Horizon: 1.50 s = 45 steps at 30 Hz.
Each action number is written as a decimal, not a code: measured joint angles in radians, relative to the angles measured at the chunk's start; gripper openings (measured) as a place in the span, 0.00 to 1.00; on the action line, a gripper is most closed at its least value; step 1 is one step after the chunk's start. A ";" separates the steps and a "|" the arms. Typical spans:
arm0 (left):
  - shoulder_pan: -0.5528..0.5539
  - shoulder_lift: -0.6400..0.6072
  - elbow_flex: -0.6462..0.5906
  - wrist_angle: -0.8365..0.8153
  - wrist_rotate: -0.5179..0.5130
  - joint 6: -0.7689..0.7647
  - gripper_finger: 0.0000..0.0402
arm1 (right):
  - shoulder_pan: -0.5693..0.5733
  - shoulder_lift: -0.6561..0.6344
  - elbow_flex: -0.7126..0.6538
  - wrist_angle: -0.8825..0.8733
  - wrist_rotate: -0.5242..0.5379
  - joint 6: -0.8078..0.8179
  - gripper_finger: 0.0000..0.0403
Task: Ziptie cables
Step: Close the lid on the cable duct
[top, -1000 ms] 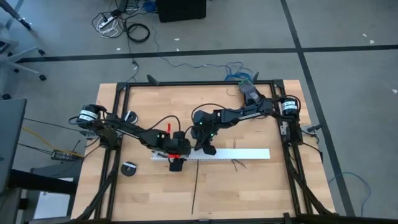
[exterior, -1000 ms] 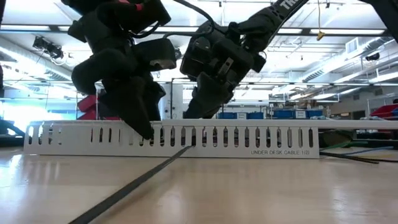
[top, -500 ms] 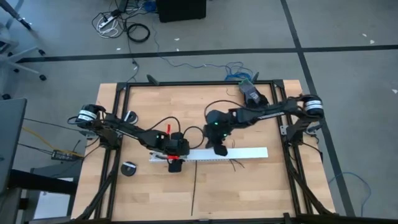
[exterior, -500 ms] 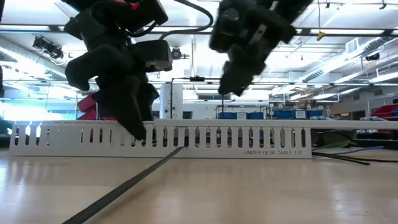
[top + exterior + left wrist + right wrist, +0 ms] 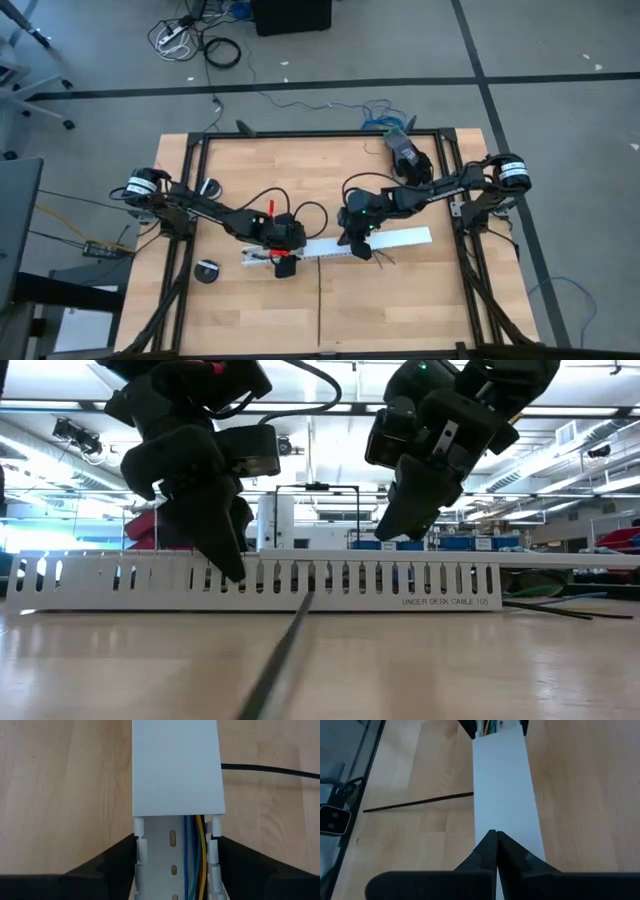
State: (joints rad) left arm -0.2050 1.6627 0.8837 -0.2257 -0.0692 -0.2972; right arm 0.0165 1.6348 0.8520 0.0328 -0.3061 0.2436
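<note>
Left gripper [image 5: 283, 257] pinches the white channel [image 5: 175, 780] ends-on; right gripper [image 5: 493, 837] pressed together (hovering above cover). Cables [image 5: 196, 865] light, floppy; ziptie [image 5: 319, 305] at 6 o'clock, thin, springy: grab mid-strip.

One line of print is showing in the low view: "UNDER DESK CABLE", followed by a few small characters too fine to be sure of, perhaps digits. It is standing in dark capital letters on the outer side wall of the white slotted channel [image 5: 300, 582], just below the row of slots and close to the channel's end nearest the coloured wires trailing on the bench. Nothing else legible is appearing in any of the views.
</note>
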 joint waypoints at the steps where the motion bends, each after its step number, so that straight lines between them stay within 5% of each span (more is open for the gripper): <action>1: 0.000 0.000 0.000 0.001 0.000 -0.002 0.59 | 0.001 0.000 0.000 -0.002 0.000 0.000 0.00; 32: -0.006 0.001 -0.003 0.020 -0.011 0.041 0.60 | -0.019 0.147 -0.020 0.129 -0.109 0.025 0.00; 45: -0.011 -0.003 0.021 -0.044 0.033 0.060 0.72 | -0.023 0.148 -0.019 0.103 -0.110 0.015 0.00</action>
State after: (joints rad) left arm -0.2157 1.6592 0.9051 -0.2696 -0.0358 -0.2368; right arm -0.0067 1.7828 0.8333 0.1362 -0.4164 0.2588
